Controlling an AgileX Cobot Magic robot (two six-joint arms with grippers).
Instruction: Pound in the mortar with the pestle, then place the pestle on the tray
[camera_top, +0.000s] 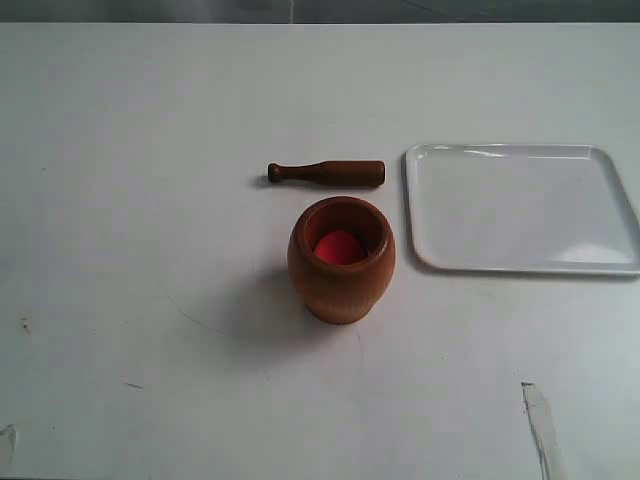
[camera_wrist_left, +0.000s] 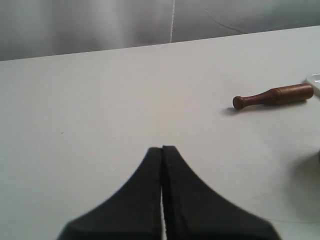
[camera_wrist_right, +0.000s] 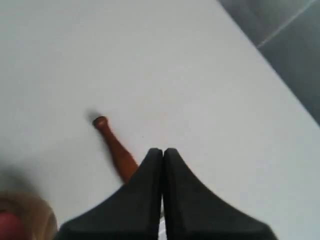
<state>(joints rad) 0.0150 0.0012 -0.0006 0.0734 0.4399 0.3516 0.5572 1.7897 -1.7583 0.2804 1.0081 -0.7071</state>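
The reddish-brown mortar (camera_top: 341, 259) stands upright mid-table, a red ball inside it. Just behind it lies the dark brown pestle (camera_top: 326, 173) flat on the table, knobbed handle pointing left. The white tray (camera_top: 520, 207) sits to the right of both with nothing on it. Neither arm shows in the exterior view. My left gripper (camera_wrist_left: 162, 148) is shut and holds nothing; the pestle (camera_wrist_left: 272, 96) lies well off from it. My right gripper (camera_wrist_right: 162, 150) is shut too, hovering above the table with the pestle (camera_wrist_right: 114, 147) partly hidden behind one finger and a blurred edge of the mortar (camera_wrist_right: 22, 220) at the corner.
The white table (camera_top: 150, 200) has small dark scuffs near its front left and a scratch mark (camera_top: 535, 420) at the front right. A grey backdrop lies beyond the far table edge.
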